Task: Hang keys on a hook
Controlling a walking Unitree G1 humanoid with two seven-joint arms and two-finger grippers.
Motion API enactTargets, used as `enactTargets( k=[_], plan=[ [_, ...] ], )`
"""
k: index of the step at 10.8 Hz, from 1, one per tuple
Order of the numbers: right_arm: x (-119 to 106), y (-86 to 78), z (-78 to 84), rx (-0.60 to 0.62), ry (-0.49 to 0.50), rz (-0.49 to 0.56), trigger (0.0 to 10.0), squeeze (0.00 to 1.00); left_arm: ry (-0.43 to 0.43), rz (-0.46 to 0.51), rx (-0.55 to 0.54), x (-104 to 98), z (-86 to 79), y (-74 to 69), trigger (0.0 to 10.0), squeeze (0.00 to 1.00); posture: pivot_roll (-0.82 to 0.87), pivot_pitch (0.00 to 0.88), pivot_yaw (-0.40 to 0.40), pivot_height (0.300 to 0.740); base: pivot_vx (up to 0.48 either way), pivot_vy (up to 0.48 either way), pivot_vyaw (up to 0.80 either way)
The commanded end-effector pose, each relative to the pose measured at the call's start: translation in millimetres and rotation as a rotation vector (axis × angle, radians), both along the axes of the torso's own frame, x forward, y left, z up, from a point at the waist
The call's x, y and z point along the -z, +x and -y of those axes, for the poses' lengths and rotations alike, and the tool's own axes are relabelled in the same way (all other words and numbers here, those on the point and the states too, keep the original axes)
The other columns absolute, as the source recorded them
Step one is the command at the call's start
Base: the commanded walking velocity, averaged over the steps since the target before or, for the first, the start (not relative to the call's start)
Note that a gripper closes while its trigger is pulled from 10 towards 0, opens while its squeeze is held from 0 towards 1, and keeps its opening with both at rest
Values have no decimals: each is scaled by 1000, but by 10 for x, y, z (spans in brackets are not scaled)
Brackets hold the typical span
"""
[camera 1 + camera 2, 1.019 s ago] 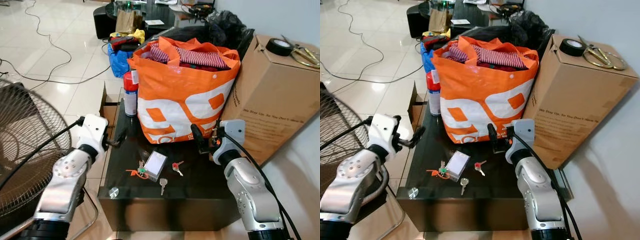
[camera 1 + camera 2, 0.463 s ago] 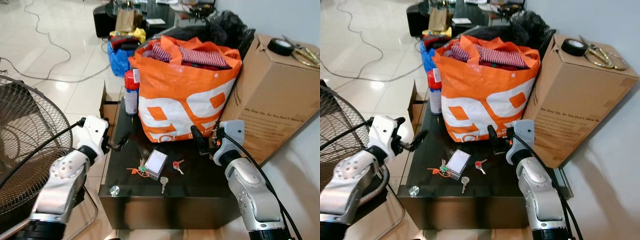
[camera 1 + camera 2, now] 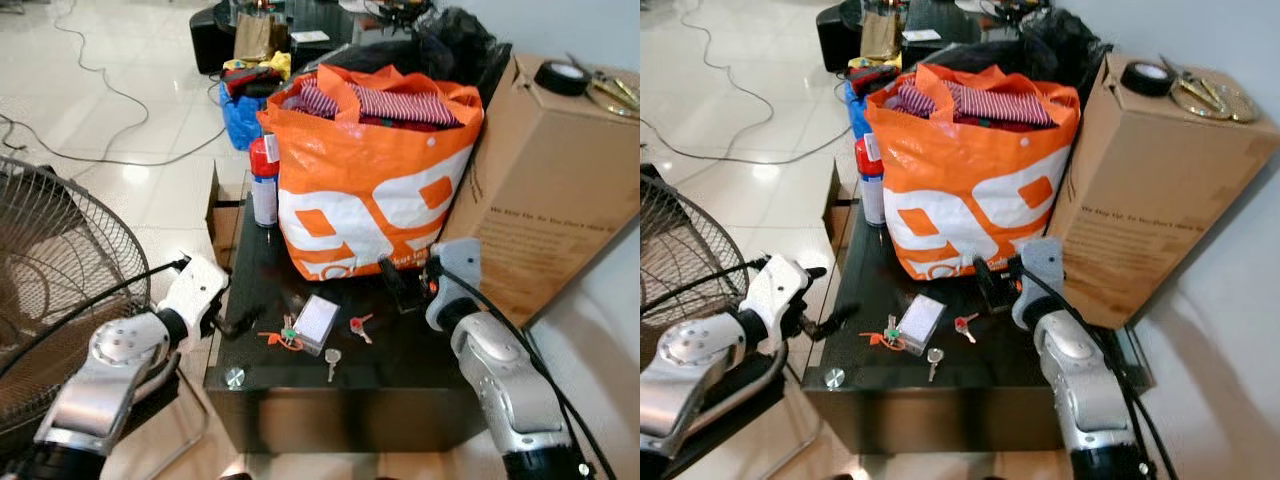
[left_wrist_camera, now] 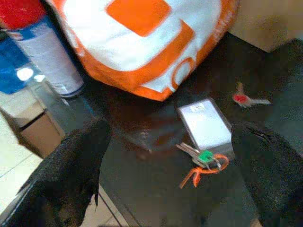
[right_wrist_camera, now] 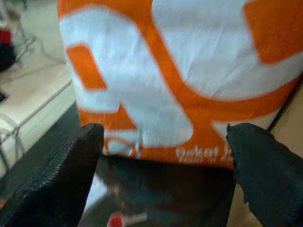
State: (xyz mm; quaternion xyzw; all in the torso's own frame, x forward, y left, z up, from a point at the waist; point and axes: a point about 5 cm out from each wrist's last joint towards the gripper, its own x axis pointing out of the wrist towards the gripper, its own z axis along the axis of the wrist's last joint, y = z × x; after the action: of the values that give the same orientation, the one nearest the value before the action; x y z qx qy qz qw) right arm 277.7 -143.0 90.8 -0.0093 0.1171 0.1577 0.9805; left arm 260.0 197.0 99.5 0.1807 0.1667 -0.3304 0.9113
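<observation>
Presently the work stands at the approach step: nothing is grasped and no hook can be made out in these views.

Keys: a bunch with a green tag and orange loop [image 3: 284, 338] lies on the dark glass table [image 3: 400, 385], touching the nine o'clock corner of a small white card holder [image 3: 316, 322]. A red-headed key [image 3: 358, 324] lies just beside the holder at three o'clock, and a plain silver key [image 3: 331, 361] near its five o'clock.

Left gripper [image 3: 243, 321]: hovers well above the table's edge, at nine o'clock from the bunch and near it. In the left wrist view its fingers [image 4: 71, 165] are spread wide with the bunch [image 4: 204, 161] lying between them, farther along. It holds nothing.

Right gripper [image 3: 395, 285]: hovers well above the table in front of the orange bag [image 3: 370, 190], at two o'clock from the red-headed key. Its fingers [image 5: 57, 175] are wide apart and empty.

Judgement: the next move calls for the left gripper to advance toward three o'clock, settle over the tagged bunch and close on it. The flat keys on smooth glass will likely resist a pinch; the loop or tag offers better purchase. The holder touching the bunch may be dragged along.
</observation>
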Motion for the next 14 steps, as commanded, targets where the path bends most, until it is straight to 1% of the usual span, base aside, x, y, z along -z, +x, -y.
enactTargets(
  k=[1,2,3,4,5,6,7,8,9,11,12,13,14],
  plan=[
    [29,17,-9,-34,-20,-23,10000,0,8,-18,43,-9,28,-11,10000,0,-42,0,-15,740,0,0,0],
    [126,12,-51,-79,6,-64,10000,1000,50,-36,64,26,-11,-51,10000,0,-29,0,-21,740,0,0,0],
    [215,22,-95,-108,46,-86,10000,1000,85,-43,65,43,-52,-76,10000,0,4,0,-44,740,0,0,0],
    [345,34,-152,-142,50,-130,10000,1000,101,-48,69,41,-83,-107,10000,0,13,0,-43,740,0,0,0],
    [487,49,-218,-145,42,-177,10000,1000,89,-62,83,43,-86,-140,10000,0,3,0,-38,740,0,0,0],
    [526,56,-235,-136,31,-193,10000,1000,85,-62,92,40,-82,-146,10000,0,-7,0,-37,740,0,0,0],
    [655,107,-280,-143,-9,-229,10000,1000,122,-88,140,94,-46,-169,10000,0,-4,0,-59,740,0,0,0],
    [689,127,-285,-149,0,-253,10000,1000,134,-93,162,97,-23,-179,10000,0,3,0,-71,740,0,0,0],
    [763,148,-329,-189,-39,-291,10000,1000,160,-110,192,118,-21,-203,10000,0,-3,0,-81,740,0,0,0],
    [767,188,-424,-206,22,-327,10000,1000,169,-114,199,88,-42,-216,10000,0,10,0,-107,740,0,0,0],
    [760,214,-496,-208,52,-343,10000,0,168,-123,195,92,-58,-228,10000,0,12,0,-116,740,0,0,0],
    [802,195,-594,-224,15,-369,10000,0,159,-146,192,107,-89,-257,10000,0,10,0,-125,740,0,0,0],
    [823,187,-610,-225,-5,-373,10000,0,163,-151,194,109,-101,-268,10000,0,12,0,-129,740,0,0,0]
  ],
)
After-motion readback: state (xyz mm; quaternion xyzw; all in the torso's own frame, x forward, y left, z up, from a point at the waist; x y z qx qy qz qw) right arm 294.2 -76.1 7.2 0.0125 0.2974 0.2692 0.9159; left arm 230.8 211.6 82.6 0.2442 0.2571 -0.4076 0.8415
